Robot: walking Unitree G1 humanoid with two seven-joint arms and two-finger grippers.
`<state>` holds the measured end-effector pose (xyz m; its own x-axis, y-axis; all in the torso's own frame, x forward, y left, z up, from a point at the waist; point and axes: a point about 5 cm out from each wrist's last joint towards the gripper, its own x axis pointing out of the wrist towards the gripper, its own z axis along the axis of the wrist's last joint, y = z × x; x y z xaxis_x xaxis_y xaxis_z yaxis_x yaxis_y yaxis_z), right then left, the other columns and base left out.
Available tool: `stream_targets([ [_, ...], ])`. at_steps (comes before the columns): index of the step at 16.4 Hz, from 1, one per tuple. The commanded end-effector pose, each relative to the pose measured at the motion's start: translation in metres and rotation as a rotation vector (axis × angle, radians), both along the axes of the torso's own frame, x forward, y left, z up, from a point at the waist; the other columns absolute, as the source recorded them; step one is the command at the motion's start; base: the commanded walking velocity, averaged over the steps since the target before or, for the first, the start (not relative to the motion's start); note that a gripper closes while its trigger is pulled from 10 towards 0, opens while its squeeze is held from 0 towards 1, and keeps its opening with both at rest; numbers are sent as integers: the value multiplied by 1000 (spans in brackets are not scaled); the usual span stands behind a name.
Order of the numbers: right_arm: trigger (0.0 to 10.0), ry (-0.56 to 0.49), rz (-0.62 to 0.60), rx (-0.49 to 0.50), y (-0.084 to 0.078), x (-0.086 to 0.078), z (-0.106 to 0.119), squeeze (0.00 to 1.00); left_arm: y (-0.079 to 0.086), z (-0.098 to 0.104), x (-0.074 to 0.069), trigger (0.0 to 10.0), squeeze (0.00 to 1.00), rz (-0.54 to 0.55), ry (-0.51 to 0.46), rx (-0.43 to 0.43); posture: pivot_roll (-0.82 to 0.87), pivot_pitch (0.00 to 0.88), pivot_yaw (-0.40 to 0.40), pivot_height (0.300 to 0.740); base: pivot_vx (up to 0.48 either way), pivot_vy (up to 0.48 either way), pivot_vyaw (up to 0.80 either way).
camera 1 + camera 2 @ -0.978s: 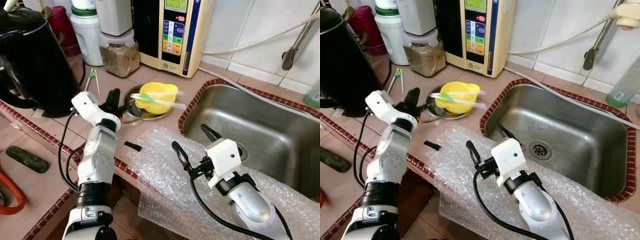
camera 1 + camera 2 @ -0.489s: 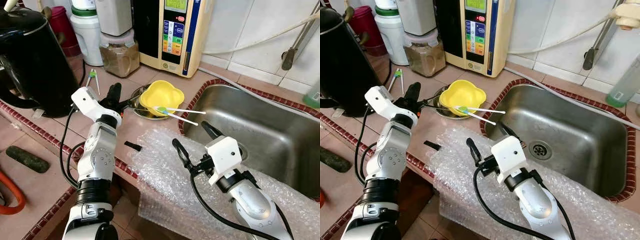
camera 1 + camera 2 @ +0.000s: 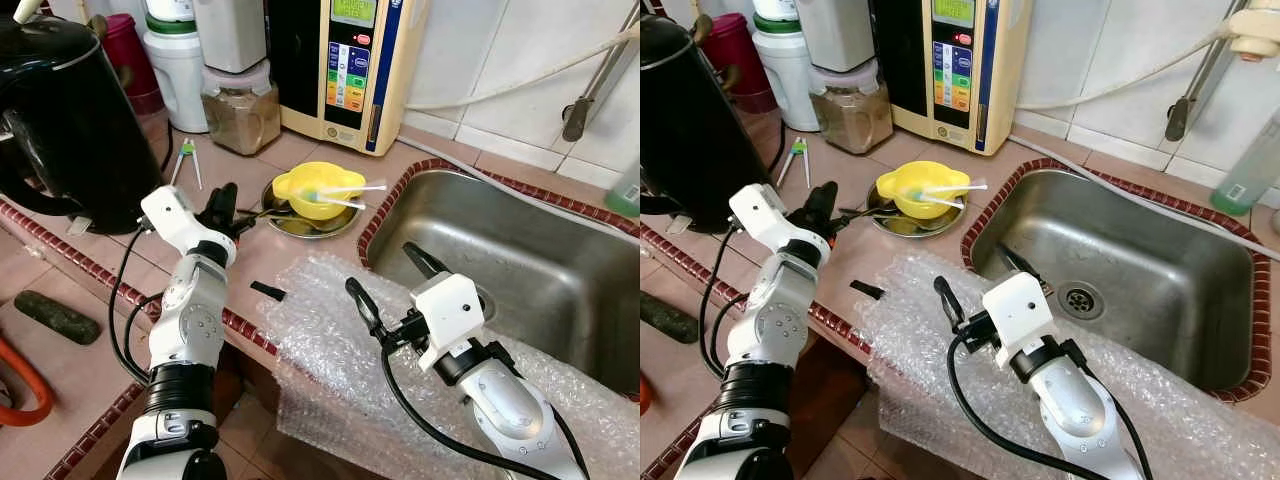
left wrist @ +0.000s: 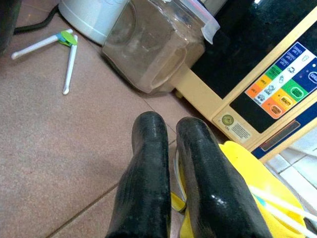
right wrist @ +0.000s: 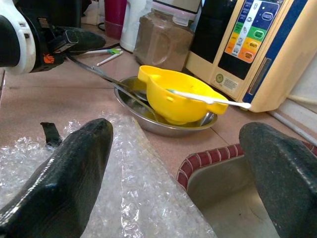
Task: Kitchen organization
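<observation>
While your left gripper sits low over the brown tiled counter, its 2 black fingers are close together but hold nothing, just beside the thin metal handle of a spoon. That handle runs from beside the base of the fingers into the shallow round steel dish.

The scalloped yellow plastic bowl rests tilted in the steel dish, just to the right of those fingers, with 2 white training chopsticks joined by a green clip lying across its rim and pointing toward the stainless sink. The next move calls for a steady hold, since the bowl sits loosely and the chopsticks could roll off.

Further right, your right gripper hovers over the sheet of clear bubble wrap at the sink's near edge, its fingers spread wide and holding nothing. The dish is near it, across the counter strip.
</observation>
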<state>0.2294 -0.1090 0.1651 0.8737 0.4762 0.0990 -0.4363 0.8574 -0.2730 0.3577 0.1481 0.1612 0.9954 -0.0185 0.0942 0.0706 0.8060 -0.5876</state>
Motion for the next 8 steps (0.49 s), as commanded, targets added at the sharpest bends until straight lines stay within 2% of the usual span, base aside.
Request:
stream_targets([
  [1,10000,-6,-2,-2,-1,0,1,0,-2,-5,-1,10000,1000,-9,22,0,-110,67,14,740,0,0,0],
  [5,10000,-7,-8,-2,-2,-1,1,0,-1,-6,1,10000,1000,0,31,13,-116,72,19,740,0,0,0],
  [7,10000,-6,-11,-1,-2,-1,1,0,4,-2,2,10000,1000,38,13,70,-116,73,22,740,0,0,0],
  [8,10000,-6,-11,0,-2,-1,1,0,4,2,2,10000,1000,44,-18,126,-116,73,22,740,0,0,0],
])
